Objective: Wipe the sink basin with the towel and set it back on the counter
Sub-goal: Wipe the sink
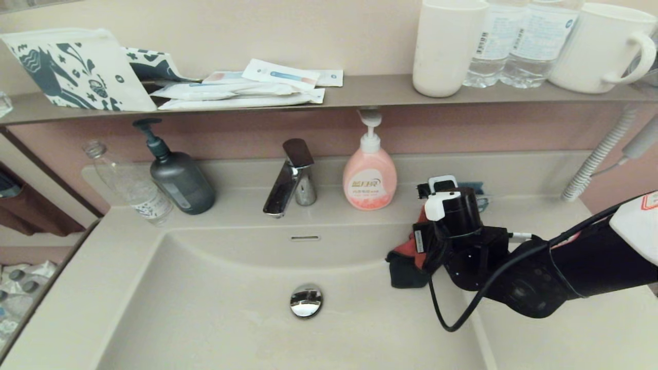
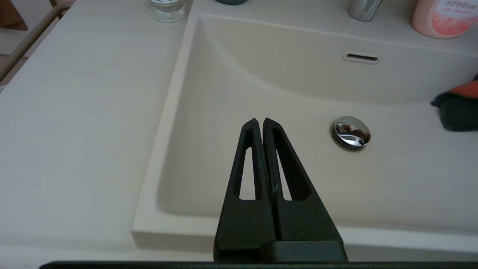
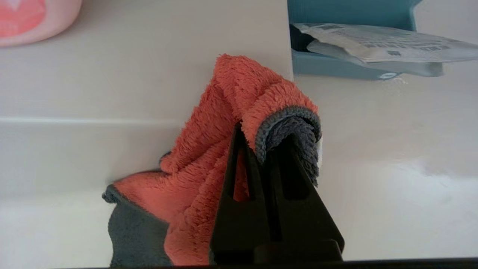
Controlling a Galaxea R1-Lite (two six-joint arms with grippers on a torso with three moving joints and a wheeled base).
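The towel (image 3: 209, 149), red-orange with a dark grey back, hangs bunched from my right gripper (image 3: 261, 130), which is shut on a fold of it. In the head view the towel (image 1: 406, 262) droops over the right rim of the sink basin (image 1: 216, 318), just left of the gripper body. The chrome drain plug (image 1: 306, 300) sits mid-basin, the overflow slot (image 1: 305, 238) behind it. The beige counter (image 1: 565, 329) spreads right of the basin under my right arm. My left gripper (image 2: 259, 121) hovers shut and empty over the basin's near left part (image 2: 224, 112); the towel's edge (image 2: 459, 108) shows far off.
Behind the basin stand the faucet (image 1: 290, 177), a pink soap bottle (image 1: 369, 177), a dark pump bottle (image 1: 180, 177) and a clear bottle (image 1: 131, 185). A teal tray with a wrapper (image 3: 358, 41) lies on the counter beyond the towel. The shelf (image 1: 360, 90) carries a patterned pouch, packets, cups and bottles.
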